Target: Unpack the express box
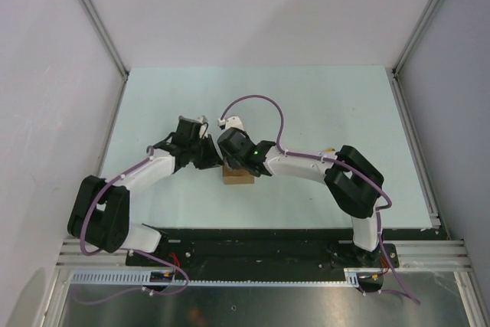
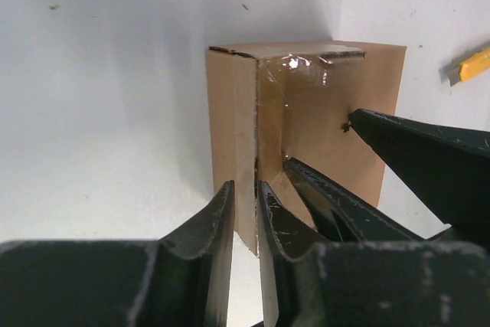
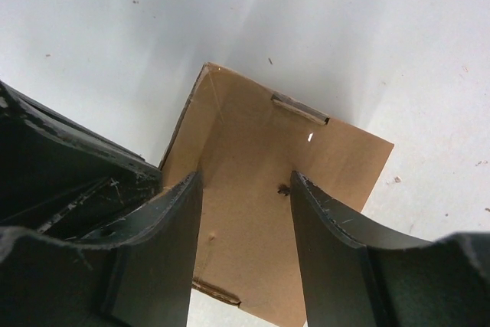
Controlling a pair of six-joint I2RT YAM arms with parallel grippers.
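The express box [image 1: 237,177] is a small brown cardboard box on the pale table, just below where both grippers meet. In the left wrist view the box [image 2: 321,112] stands with clear tape on its top seam and one flap edge turned toward me. My left gripper [image 2: 246,201] is nearly shut at that flap edge, with no cardboard pinched between its fingers. My right gripper [image 3: 245,189] is open, its fingers [image 3: 329,223] spread over a brown panel of the box [image 3: 253,151]. The right gripper's fingers [image 2: 421,151] also show in the left wrist view, against the box.
The tip of a yellow-and-black utility knife [image 2: 473,65] lies on the table to the right of the box in the left wrist view. Grey walls and metal frame rails [image 1: 413,143] enclose the table. Both arms crowd the middle.
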